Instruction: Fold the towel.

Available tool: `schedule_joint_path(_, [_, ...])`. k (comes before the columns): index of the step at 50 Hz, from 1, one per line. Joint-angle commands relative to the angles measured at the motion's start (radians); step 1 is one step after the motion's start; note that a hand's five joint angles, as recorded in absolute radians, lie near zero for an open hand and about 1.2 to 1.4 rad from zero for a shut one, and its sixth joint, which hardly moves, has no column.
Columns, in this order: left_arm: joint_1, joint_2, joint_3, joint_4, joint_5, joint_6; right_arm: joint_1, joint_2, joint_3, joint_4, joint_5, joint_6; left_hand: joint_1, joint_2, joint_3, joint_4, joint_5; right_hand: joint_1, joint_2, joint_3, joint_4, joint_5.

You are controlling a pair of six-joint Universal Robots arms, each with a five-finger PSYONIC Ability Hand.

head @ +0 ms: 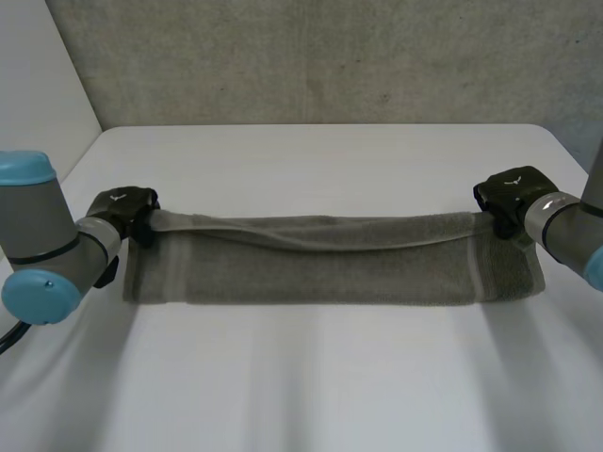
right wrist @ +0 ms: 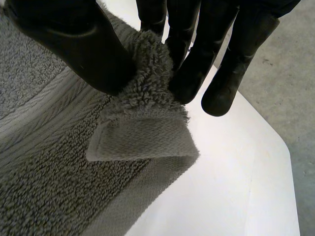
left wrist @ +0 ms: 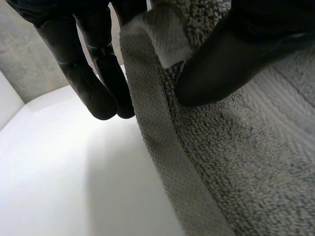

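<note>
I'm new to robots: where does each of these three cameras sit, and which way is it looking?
Head view: between and behind the arms, looking down at the table; both arms show, left hand and right hand each at a far corner of the towel.
Left wrist view: on the left wrist, looking along the palm; that hand pinches a towel corner.
Right wrist view: on the right wrist, likewise; that hand pinches the other corner.
Shared: all see the towel and table.
</note>
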Motion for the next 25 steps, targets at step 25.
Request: schedule_joint_path(25, [-0.024,0.118,-0.024,0.066,-0.101,0.016,0.007,-0.199,0.123,-0.239,0.102,0.122,-1.018,-1.094,-1.131,-1.094,-1.253,-1.149,-1.143,-1.141,-1.146,-1.158])
